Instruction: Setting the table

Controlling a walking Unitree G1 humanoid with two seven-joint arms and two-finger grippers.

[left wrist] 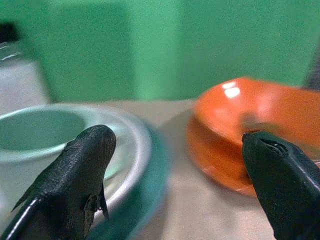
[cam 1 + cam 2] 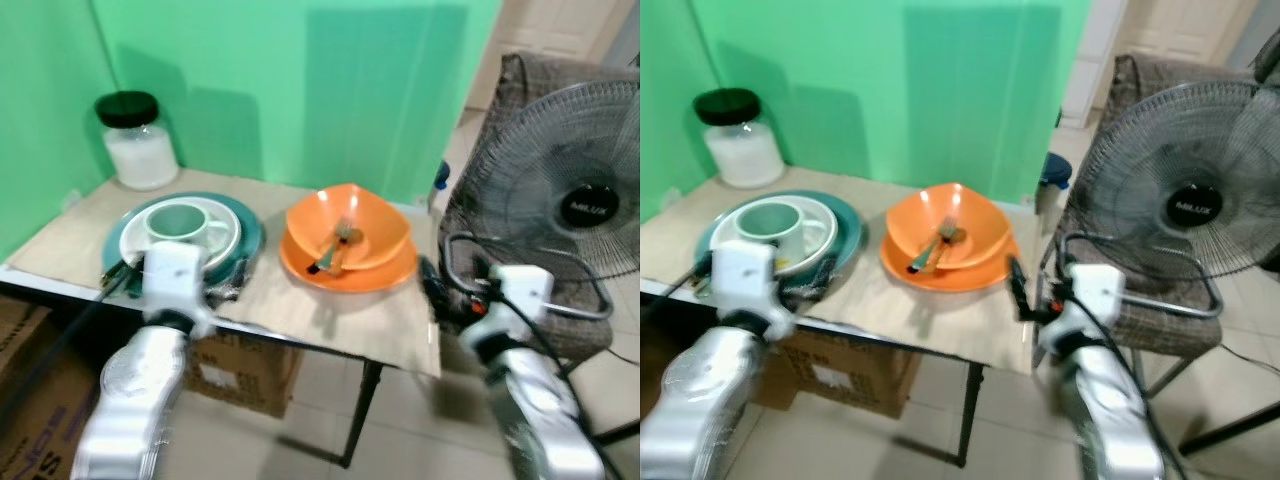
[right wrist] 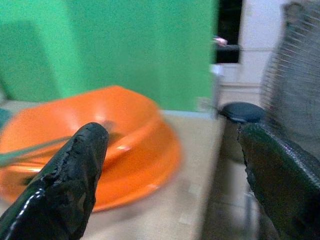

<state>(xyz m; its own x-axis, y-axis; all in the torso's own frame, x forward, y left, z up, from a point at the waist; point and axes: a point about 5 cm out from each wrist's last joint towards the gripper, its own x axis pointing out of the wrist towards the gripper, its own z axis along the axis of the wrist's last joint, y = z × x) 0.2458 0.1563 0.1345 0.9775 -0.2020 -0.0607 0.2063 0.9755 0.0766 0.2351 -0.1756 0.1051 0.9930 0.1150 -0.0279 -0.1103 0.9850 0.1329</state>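
- Table [image 2: 300, 300] is filling the left and middle of the head view, with a jar [image 2: 135, 140] sitting at upper left.
- Left gripper [image 1: 175, 185] is hovering, fingers spread, at the teal plate [image 2: 245, 240] holding a mug [image 2: 180, 222].
- Orange bowl [image 2: 347, 228] is sitting mid-frame, holding cutlery [image 2: 335, 250].
- Right gripper [image 3: 172, 185] is gaping wide just off the table's right edge, beside a fan [image 2: 570, 200].
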